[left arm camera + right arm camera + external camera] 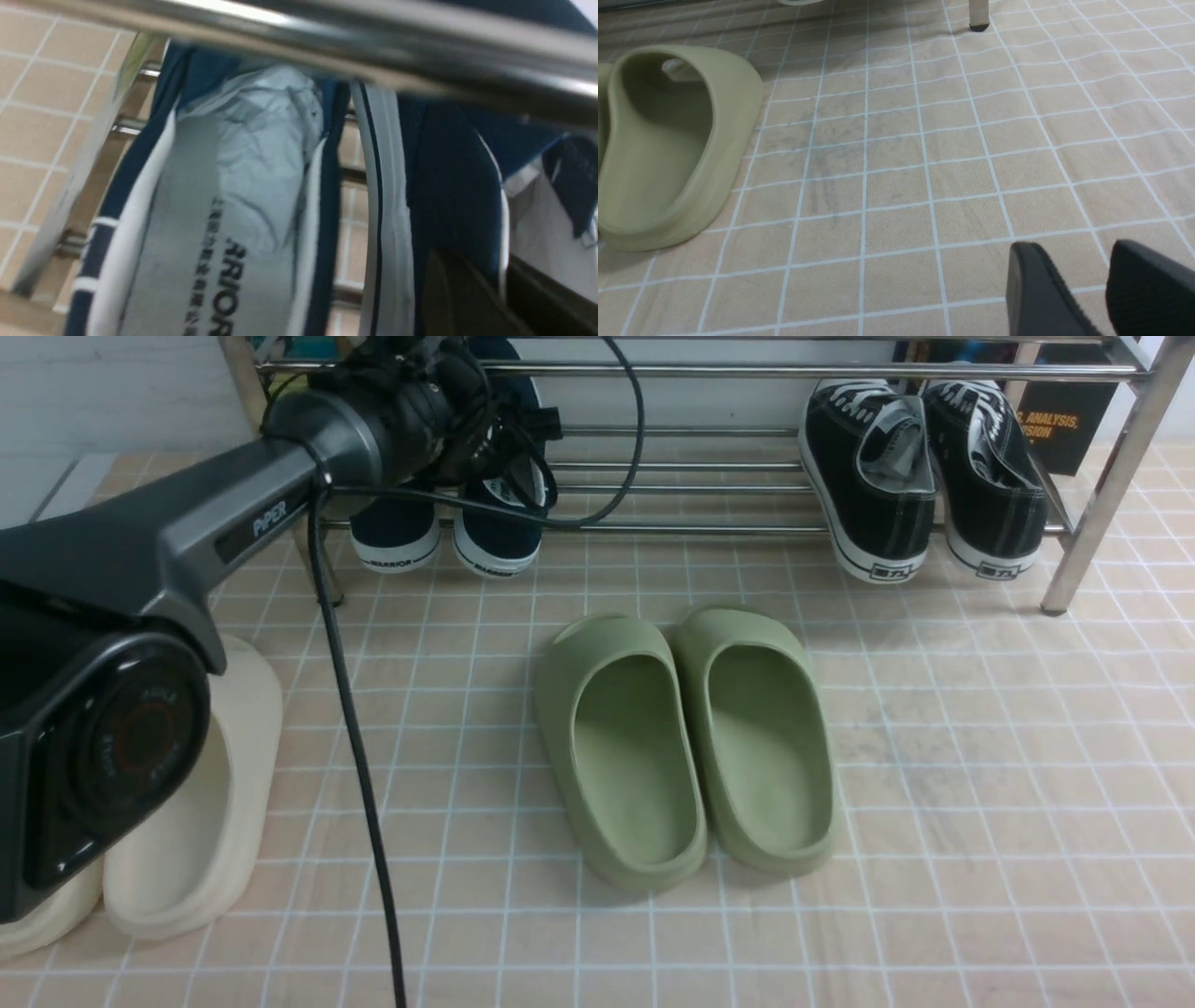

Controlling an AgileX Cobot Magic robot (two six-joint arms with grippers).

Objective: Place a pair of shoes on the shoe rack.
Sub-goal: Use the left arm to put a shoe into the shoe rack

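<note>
Two navy shoes stand side by side on the lower bars of the chrome shoe rack [709,528], at its left end, with their heels [397,539] [495,549] facing me. My left arm reaches over them and its wrist [411,401] hides the fingers. In the left wrist view one shoe shows its printed insole [224,224]. My left gripper [502,280] is shut on the side wall of the other navy shoe [448,186], one dark finger [448,298] outside and one inside. A rack bar [373,42] crosses just above. My right gripper [1083,280] hangs open over bare floor.
A pair of black lace-up sneakers [878,485] sits at the rack's right end. Green foam slides [691,737] lie on the tiled floor mid-scene, one also near my right gripper [668,140]. Cream slides [196,821] lie at the left. A black cable [355,756] trails down.
</note>
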